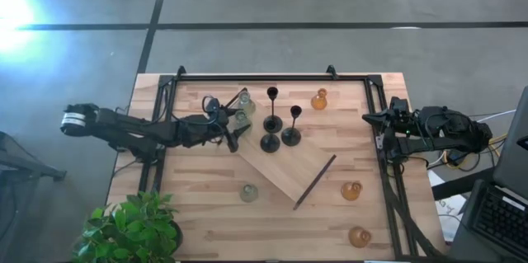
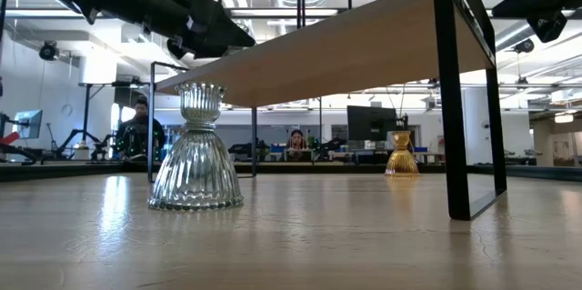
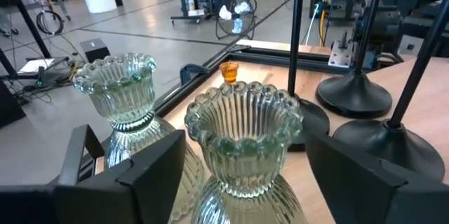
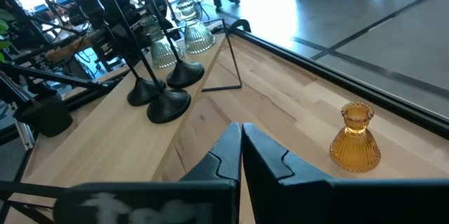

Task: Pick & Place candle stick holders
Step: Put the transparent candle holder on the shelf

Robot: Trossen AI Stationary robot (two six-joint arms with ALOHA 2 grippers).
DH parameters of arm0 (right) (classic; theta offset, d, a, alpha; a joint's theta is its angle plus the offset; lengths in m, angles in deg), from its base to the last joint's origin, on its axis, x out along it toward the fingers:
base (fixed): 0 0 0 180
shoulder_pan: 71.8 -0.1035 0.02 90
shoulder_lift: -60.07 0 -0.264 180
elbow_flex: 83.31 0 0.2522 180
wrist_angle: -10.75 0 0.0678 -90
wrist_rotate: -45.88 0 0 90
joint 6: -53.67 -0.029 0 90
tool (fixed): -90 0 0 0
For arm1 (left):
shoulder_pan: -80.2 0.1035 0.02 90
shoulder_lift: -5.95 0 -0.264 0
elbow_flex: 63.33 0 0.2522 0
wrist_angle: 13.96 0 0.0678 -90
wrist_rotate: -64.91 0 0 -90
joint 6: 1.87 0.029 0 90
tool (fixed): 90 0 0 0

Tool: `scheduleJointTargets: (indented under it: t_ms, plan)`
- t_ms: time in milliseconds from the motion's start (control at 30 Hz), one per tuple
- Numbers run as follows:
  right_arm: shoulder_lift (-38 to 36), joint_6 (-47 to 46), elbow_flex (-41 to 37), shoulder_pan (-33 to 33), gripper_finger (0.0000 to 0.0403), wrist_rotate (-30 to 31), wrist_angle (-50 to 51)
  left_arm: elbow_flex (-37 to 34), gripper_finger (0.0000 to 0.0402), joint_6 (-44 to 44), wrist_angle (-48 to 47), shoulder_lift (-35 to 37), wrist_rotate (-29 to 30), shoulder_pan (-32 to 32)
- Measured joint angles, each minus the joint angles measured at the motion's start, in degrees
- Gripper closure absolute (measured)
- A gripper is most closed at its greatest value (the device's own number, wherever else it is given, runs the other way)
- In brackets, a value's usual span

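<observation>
On the board (image 1: 309, 168), the left gripper (image 1: 233, 128) sits at about 10 o'clock from the table's (image 1: 206, 213) centre, its jaws released and standing apart on either side of a green holder (image 3: 242, 140), not touching it as far as the left wrist view shows. A 2nd green holder (image 3: 119, 87) stands just beside it, toward 12 o'clock. The 3 black holders (image 1: 272, 123) cluster just past the gripper at 3 o'clock of it, near the table's centre. 1 amber holder (image 1: 319, 99) stands off the board at about 1 o'clock.

Off the board, a 3rd green holder (image 1: 249, 192) stands on the table at 7 o'clock, and 2 amber holders (image 1: 352, 190) stand at 4 and 5 o'clock, well apart from the rest.

The right gripper (image 4: 240, 155) waits at the table's 3 o'clock edge, jaws clenched on nothing.

A plant (image 1: 132, 228) sits at the 8 o'clock corner.
</observation>
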Motion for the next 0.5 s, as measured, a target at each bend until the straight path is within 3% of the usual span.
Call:
scheduleJointTargets:
  t_ms: [500]
  plan:
    - [0.0,-0.02,-0.01,0.0,0.0394,0.0,0.0,0.09,0.0099,0.51,-4.89,2.82,-0.29,-1.09]
